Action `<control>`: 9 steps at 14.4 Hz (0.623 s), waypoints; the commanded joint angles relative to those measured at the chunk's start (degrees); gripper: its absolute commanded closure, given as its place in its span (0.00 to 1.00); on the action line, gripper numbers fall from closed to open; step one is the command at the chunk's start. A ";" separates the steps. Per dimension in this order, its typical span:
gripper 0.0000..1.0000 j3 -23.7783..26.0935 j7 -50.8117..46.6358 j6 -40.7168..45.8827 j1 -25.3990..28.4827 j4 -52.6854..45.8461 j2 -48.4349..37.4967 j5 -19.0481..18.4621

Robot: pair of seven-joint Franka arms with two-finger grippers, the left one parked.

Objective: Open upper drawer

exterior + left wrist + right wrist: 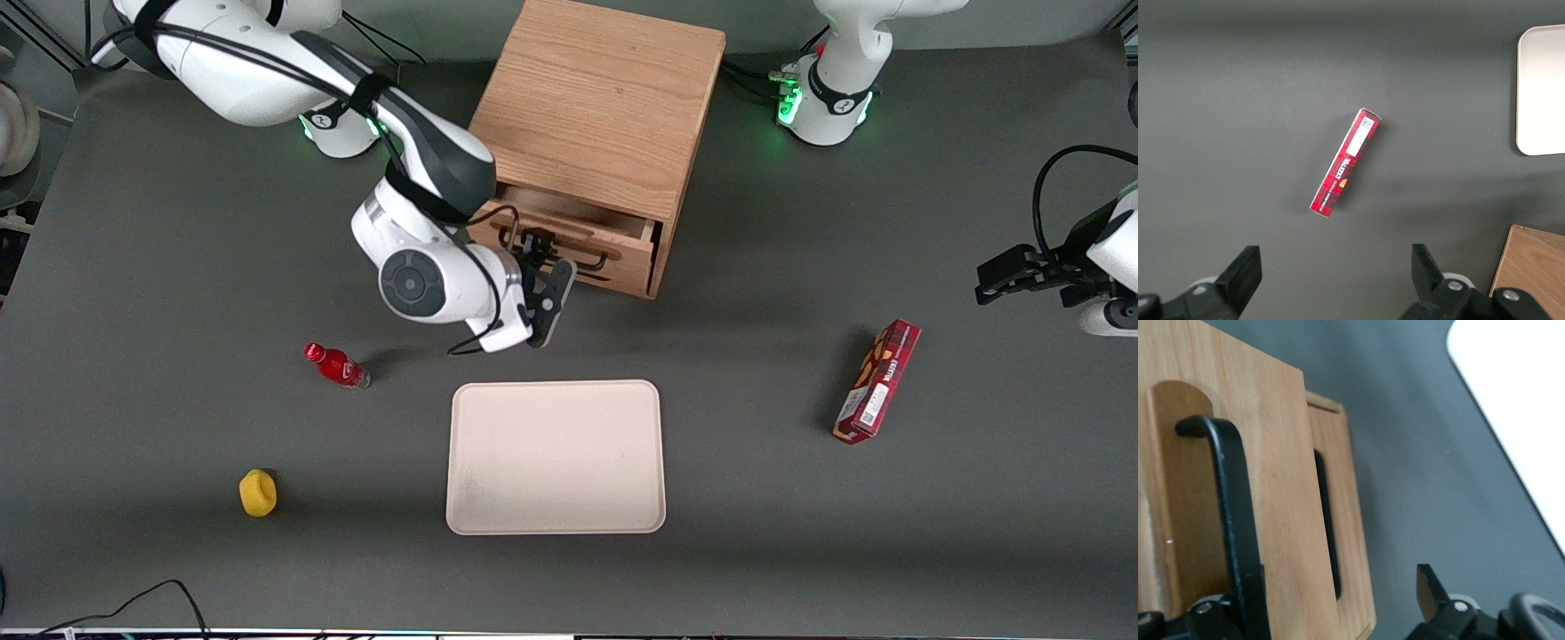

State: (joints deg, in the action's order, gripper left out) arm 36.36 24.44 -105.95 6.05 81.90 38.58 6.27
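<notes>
Nearest to the front camera, on the dark grey table (133,551), lies a black cable (133,600) at the table edge, and a little farther in sits a small yellow object (258,492). Farther still, a cream tray (556,458) lies flat in the middle of the table. A red bottle (336,365) lies on its side between the yellow object and the working arm. A red box (877,380) lies toward the parked arm's end of the table, well apart from the tray; in the left wrist view this same red box (1345,163) lies alone on the grey surface.

An oak cabinet (600,98) stands farther from the camera than the tray. Its upper drawer (578,229) is pulled out a little, so a dark gap shows under the cabinet top. Below it, the lower drawer (613,271) front is visible and looks closed.

Right in front of the upper drawer hangs the gripper (549,269), at the height of the black wire handle (594,258). In the right wrist view the handle (1231,520) passes close to one finger (1429,590) side of the tool, against the wooden rail (1178,507). The fingers stand apart, with the handle bar near one of them, and I cannot tell if they press on it.

At the table's edges a little of the room floor and some equipment show.
</notes>
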 commanded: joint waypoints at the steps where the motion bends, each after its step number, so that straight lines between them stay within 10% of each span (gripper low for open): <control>1: 0.00 0.12 -1.24 1.53 0.19 -4.19 2.81 -1.44; 9: 0.00 -2.69 -1.15 7.52 0.19 -12.63 6.15 -1.26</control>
State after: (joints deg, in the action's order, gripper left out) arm 34.24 24.44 -99.94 5.65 73.03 42.55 6.06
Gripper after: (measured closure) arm 0.000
